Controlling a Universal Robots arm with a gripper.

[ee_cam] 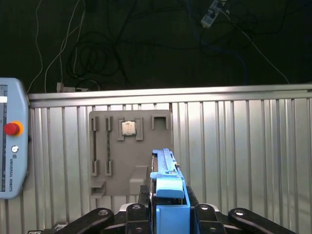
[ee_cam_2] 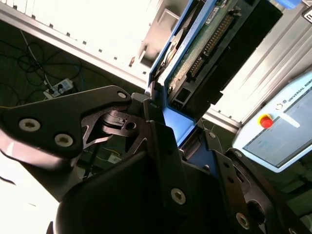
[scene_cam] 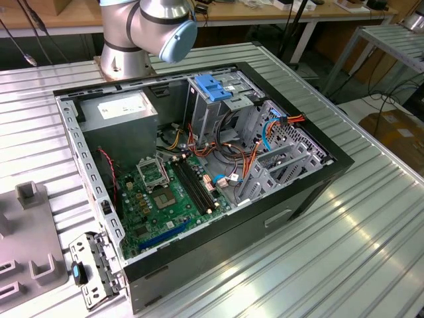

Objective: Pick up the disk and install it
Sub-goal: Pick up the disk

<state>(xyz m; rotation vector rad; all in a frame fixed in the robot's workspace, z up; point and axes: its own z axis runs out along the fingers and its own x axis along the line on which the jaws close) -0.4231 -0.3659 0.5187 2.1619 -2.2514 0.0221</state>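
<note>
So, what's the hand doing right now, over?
Hand shut on the disk, at its blue rail end. Disk aloft over the grey fixture plate. Loose cables inside the open computer case.

An open computer case (scene_cam: pixel 218 262) sits on the ribbed metal table (scene_cam: pixel 358 252) beside a grey fixture plate (scene_cam: pixel 30 232).

Disk (ee_cam_2: pixel 202 44): blue rails, green board. Claw (ee_cam_2: pixel 178 120): black. Tabletop (scene_cam: pixel 371 252): ribbed silver. Motherboard (scene_cam: pixel 165 199): green. Case (scene_cam: pixel 218 255): black.

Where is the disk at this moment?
In both wrist views the disk sits edge-on in the gripper, held above the ribbed metal table near the grey parts tray.
</note>
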